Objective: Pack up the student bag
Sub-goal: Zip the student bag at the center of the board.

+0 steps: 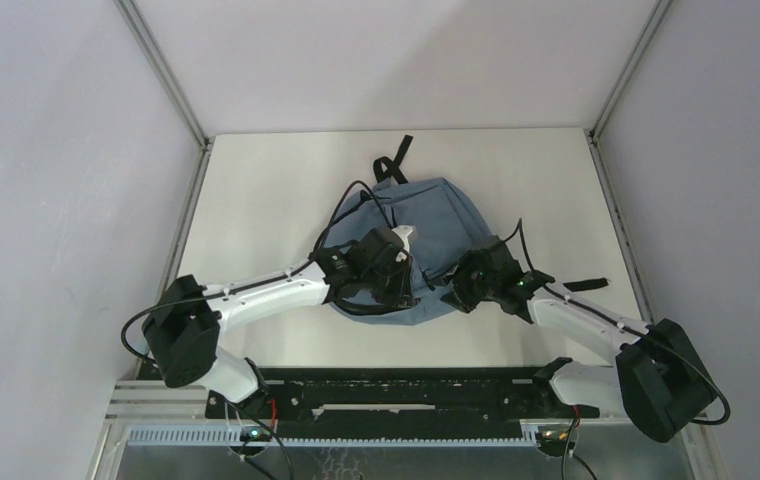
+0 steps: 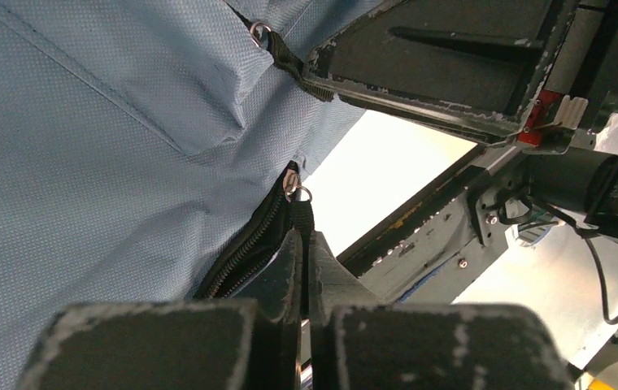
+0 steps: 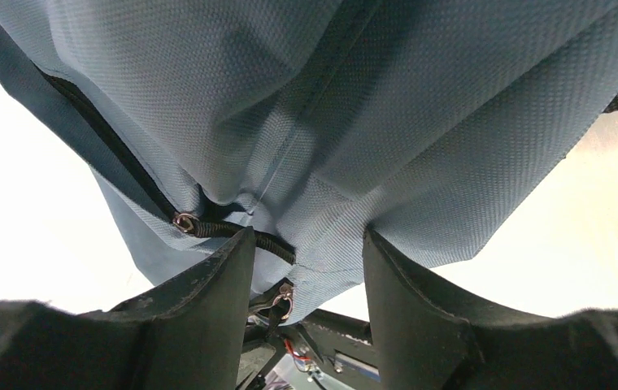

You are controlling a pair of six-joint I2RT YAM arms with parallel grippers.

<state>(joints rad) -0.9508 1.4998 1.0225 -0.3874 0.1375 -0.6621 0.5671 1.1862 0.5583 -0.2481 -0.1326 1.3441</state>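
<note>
You had the left gripper clamped shut on a zipper pull at the student bag's near edge. The right gripper faced it, fingers apart around bunched fabric.

From above, the light is even and soft; the table looks pale, with only a weak shadow close around the student bag. In both my wrist views the table behind the cloth is burnt out to plain white. My own fingers are dark and blurred near the lens, but the weave of the bag is sharp
</note>
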